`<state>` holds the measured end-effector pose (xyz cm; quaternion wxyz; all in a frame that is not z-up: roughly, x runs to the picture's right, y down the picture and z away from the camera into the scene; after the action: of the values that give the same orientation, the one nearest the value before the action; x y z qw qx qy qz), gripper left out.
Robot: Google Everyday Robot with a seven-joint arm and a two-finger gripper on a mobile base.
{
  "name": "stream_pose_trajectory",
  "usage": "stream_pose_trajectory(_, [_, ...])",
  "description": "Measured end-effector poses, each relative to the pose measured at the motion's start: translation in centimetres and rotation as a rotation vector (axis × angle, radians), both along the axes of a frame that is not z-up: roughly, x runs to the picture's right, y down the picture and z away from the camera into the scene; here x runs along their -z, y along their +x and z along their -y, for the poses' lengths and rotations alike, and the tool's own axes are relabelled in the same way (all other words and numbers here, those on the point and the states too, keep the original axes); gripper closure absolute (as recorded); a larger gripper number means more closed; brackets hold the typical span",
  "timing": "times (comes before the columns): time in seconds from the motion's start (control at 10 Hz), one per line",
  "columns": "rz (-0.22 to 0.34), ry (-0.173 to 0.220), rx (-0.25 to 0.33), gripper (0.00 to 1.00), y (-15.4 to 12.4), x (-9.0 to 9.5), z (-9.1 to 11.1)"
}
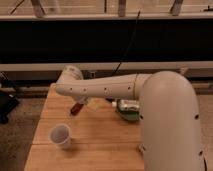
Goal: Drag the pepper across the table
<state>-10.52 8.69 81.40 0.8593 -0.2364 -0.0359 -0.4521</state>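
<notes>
A white cup stands near-left on the table. Beyond it lies the pepper, left of centre. The gripper is at its far end, under the white arm. Whether it is clenched or released I cannot tell. A green container sits to the right.
</notes>
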Motion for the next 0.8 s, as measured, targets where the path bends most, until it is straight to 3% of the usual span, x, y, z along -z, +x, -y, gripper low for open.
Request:
stream_pose_trajectory(0.4, [0.012, -0.011, 0.042, 0.20, 0.3, -1.1, -0.5])
stream_pose_trajectory(0.8, [0.047, -0.016, 0.078, 0.20, -1.2, -2.7, -1.6])
